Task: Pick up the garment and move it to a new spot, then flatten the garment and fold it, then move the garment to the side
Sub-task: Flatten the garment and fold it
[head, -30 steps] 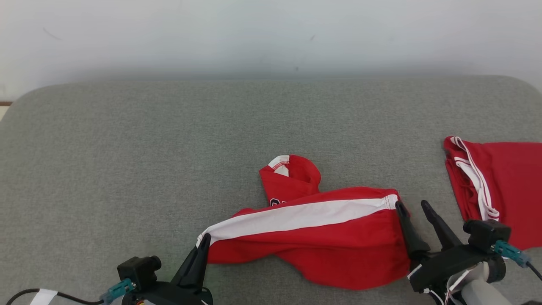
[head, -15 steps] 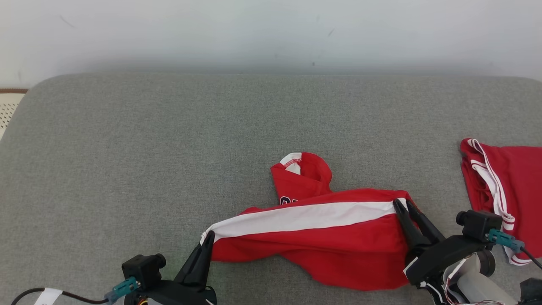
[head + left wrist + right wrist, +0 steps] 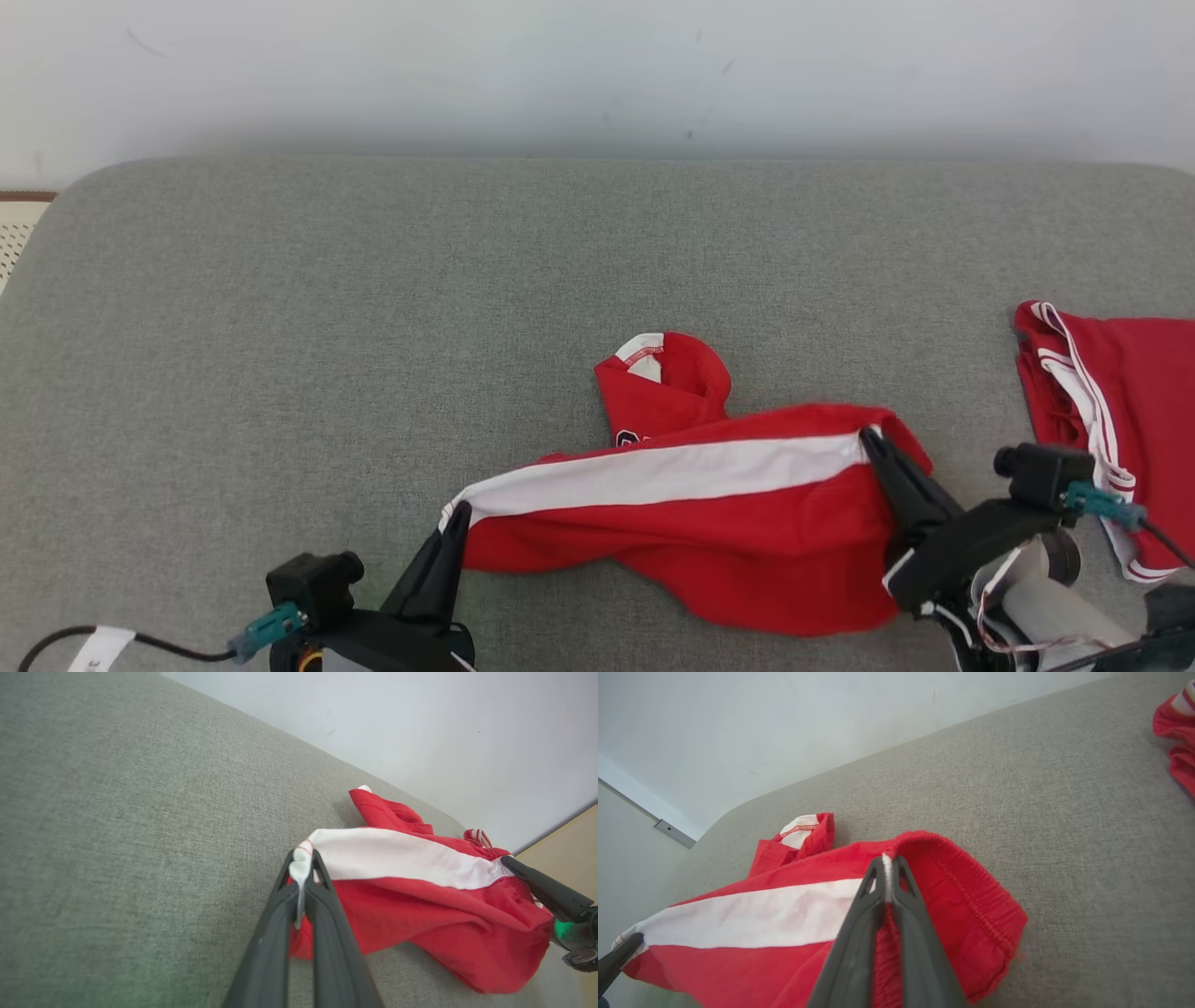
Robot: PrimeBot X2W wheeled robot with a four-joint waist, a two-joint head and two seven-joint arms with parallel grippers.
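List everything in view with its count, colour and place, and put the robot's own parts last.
shorts: one, red with a white side stripe, crumpled on the near middle of the cushion
other garment: one, red with white trim, at the cushion's right edge, apart from the shorts
cushion: one, grey, under both pieces of clothing
wall: one, white, behind the cushion
left gripper: one, dark, lower left, shut on the left end of the stripe
right gripper: one, dark, lower right, shut on the stripe's waistband end
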